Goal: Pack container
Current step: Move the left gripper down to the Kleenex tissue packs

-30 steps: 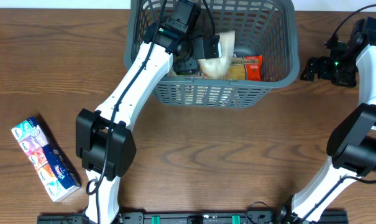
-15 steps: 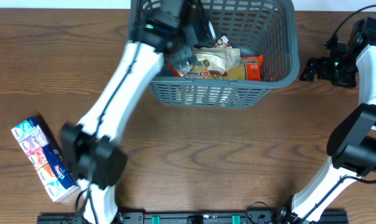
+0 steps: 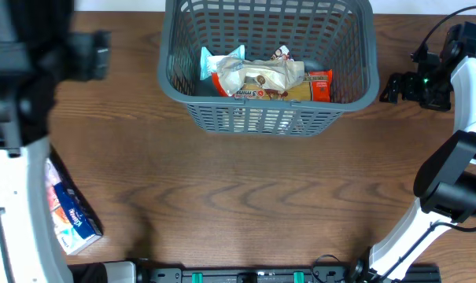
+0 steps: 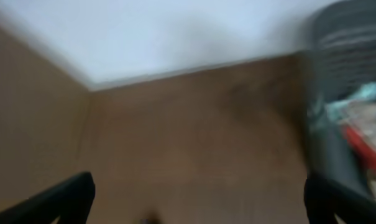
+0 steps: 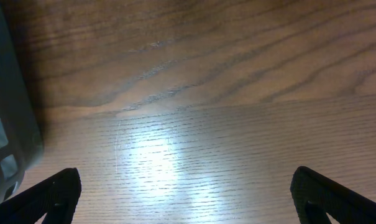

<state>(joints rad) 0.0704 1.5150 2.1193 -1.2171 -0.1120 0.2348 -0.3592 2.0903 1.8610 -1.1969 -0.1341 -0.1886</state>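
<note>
Crinkly plastic food packets (image 3: pixel 261 79) are being held in the dark grey slotted plastic basket (image 3: pixel 261 119), far centre of the brown wooden table (image 3: pixel 261 196); the multicoloured tissue-pack bundle (image 3: pixel 76 224) is being kept front-left.

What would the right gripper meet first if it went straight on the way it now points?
Probably the bare wooden table: the open right gripper faces it with nothing in between. The basket sits off to one side of that line, though depth is hard to judge.

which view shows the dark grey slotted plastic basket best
Overhead: the dark grey slotted plastic basket appears nearly whole and sharp. Left wrist catches only a blurred part at its right edge; right wrist just a sliver at its left edge.
</note>
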